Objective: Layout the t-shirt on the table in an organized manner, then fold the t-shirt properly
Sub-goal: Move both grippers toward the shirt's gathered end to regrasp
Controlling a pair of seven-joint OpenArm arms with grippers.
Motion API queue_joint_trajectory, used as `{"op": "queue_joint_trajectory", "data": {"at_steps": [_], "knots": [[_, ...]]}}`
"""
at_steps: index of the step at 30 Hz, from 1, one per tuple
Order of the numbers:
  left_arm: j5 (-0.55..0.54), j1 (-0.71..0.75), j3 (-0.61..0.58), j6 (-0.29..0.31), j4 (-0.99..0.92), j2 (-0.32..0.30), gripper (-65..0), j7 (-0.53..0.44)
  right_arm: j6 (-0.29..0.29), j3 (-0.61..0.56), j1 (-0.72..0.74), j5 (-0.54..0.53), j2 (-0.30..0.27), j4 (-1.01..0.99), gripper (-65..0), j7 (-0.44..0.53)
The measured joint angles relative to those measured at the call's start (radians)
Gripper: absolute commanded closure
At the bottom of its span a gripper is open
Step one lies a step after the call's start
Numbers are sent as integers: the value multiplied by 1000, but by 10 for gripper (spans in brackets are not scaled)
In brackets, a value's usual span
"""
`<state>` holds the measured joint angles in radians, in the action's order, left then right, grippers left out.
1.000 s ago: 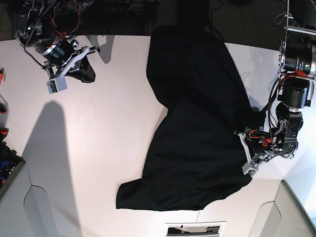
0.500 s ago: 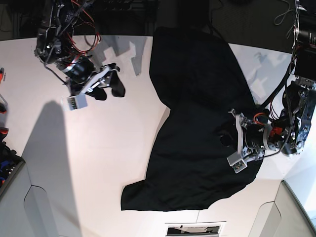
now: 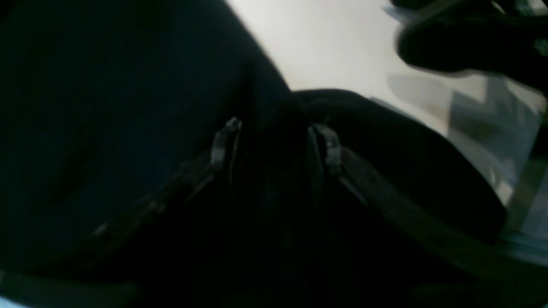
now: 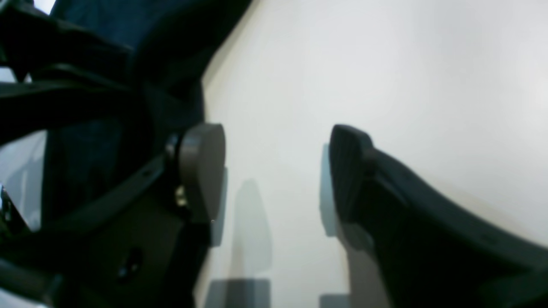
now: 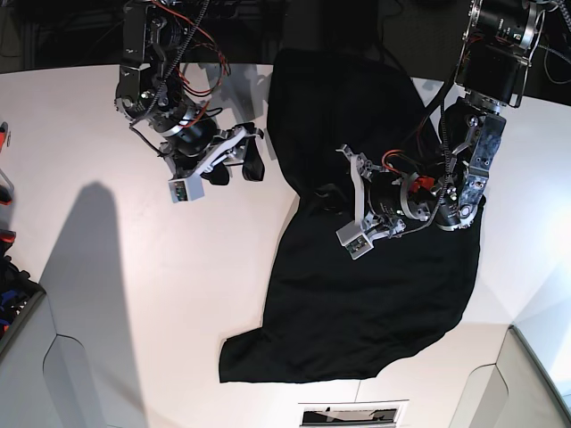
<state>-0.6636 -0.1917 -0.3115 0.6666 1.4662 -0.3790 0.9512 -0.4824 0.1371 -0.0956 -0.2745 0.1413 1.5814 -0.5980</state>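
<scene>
the black t-shirt (image 5: pixel 357 267) is seen rumpled and unfolded across the white table (image 5: pixel 134 294), the left gripper (image 3: pixel 274 145) part open above the shirt while the right gripper (image 4: pixel 274 171) hangs open beside it, so spreading is judged unfinished and folding unstarted.

i work in a robotics lab: around the white table (image 5: pixel 134 294), exposed red wiring (image 5: pixel 183 40) runs along my arms, and dark equipment clutter sits beyond its far edge.
</scene>
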Motion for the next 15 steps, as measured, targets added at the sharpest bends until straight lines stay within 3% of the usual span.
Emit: {"op": "queue_joint_trajectory", "data": {"at_steps": [2, 5, 7, 10, 15], "knots": [[17, -2, 3, -5, -43, 29, -235, -7, 0, -3, 27, -10, 6, -36, -382, 5], [9, -3, 5, -5, -84, 68, -119, -24, -2, -6, 69, -6, 6, -98, -382, 19], [8, -2, 4, -5, -89, 90, -78, -24, -3, -6, 80, -5, 5, -119, -382, 26], [-24, 0, 1, 14, -89, 102, -75, -5, -4, -6, 73, -6, 6, -119, -382, 35], [-167, 6, -6, 14, -92, 107, -75, 56, -4, -6, 73, -5, 6, -119, -382, 37]]}}
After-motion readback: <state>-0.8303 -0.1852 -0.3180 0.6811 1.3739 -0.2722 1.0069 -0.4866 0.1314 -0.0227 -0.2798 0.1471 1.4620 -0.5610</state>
